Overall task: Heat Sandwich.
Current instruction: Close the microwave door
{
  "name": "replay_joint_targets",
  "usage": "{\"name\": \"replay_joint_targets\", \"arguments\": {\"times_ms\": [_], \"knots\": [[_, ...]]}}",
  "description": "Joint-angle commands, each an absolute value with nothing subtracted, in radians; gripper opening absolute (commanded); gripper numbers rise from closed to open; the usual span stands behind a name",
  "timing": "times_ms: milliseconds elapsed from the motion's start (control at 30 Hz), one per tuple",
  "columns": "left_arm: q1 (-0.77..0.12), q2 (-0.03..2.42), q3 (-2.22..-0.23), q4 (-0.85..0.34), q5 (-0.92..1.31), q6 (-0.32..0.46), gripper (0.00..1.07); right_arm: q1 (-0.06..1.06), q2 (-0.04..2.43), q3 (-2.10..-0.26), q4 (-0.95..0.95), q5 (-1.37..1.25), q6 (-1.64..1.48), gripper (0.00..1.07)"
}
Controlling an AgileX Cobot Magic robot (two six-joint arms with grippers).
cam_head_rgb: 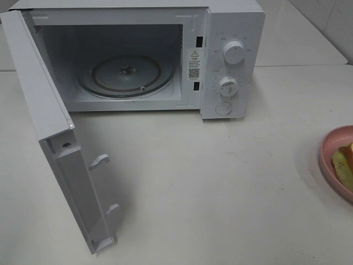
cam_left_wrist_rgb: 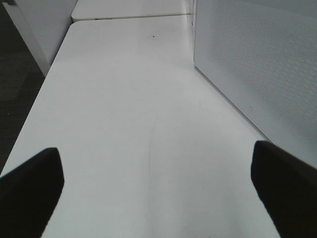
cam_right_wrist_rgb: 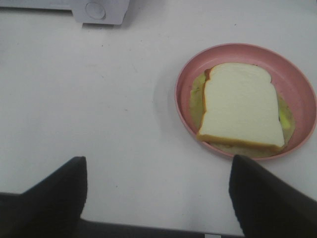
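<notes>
One microwave, one plate and one sandwich on a white tabletop (cam_head_rgb: 220,187).

From left to right: the microwave (cam_head_rgb: 231,61) stands with its door (cam_head_rgb: 55,143) swung fully open, one glass turntable (cam_head_rgb: 126,74) inside and two dials (cam_head_rgb: 234,52) on its panel. The left pincer (cam_left_wrist_rgb: 156,186) is released, holding nothing, with the door panel just beside it. The right pincer (cam_right_wrist_rgb: 158,196) is likewise released; the single sandwich (cam_right_wrist_rgb: 241,105) lies on the single pink plate (cam_right_wrist_rgb: 188,84) ahead of it, untouched, well apart from the microwave.
</notes>
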State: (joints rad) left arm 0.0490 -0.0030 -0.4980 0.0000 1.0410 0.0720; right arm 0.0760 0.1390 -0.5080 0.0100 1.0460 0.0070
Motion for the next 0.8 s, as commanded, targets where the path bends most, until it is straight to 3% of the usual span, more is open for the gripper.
{"name": "replay_joint_targets", "arguments": {"times_ms": [33, 300, 800], "knots": [[0.05, -0.025, -0.495, 0.0, 1.035, 0.067, 0.98, 0.054, 0.097, -0.505, 0.01, 1.038, 0.01, 0.76], [0.05, -0.025, -0.495, 0.0, 1.035, 0.067, 0.98, 0.016, -0.031, -0.505, 0.01, 1.038, 0.008, 0.76], [0.05, -0.024, -0.495, 0.0, 1.035, 0.067, 0.98, 0.01, -0.03, -0.505, 0.01, 1.038, 0.008, 0.75]]}}
